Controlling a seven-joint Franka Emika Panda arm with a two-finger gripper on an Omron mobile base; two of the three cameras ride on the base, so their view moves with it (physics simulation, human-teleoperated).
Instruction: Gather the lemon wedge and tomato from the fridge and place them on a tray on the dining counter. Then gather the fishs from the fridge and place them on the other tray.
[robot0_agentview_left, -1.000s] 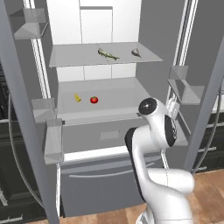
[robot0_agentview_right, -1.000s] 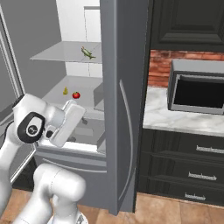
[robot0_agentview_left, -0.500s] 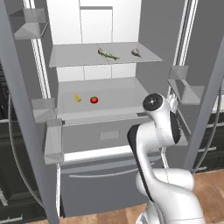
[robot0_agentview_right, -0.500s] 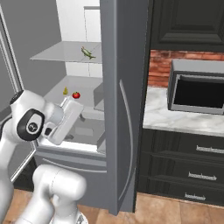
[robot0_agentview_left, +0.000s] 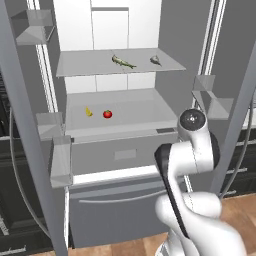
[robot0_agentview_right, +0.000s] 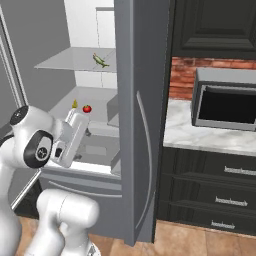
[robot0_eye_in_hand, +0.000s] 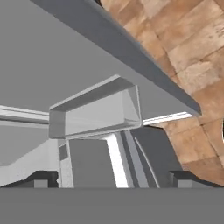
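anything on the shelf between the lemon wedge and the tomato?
Nothing: bare fridge shelf between the lemon wedge and the tomato, seen in the left base view.

You see the fridge (robot0_agentview_left: 125, 150) in grey steel outside, with a white inner back wall and pale grey shelves. On the lower shelf, the lemon wedge (robot0_agentview_left: 88, 111) is bright yellow and the tomato (robot0_agentview_left: 107, 114) glossy red. Above them, one fish (robot0_agentview_left: 122, 61) is olive-tan, the other fish (robot0_agentview_left: 155, 60) grey-silver. The arm (robot0_agentview_left: 192, 165) is white with dark joints. Your marble surface (robot0_agentview_right: 210, 132) is white-grey, the brick wall (robot0_agentview_right: 182, 75) red, the floor (robot0_eye_in_hand: 192, 57) brown wood.
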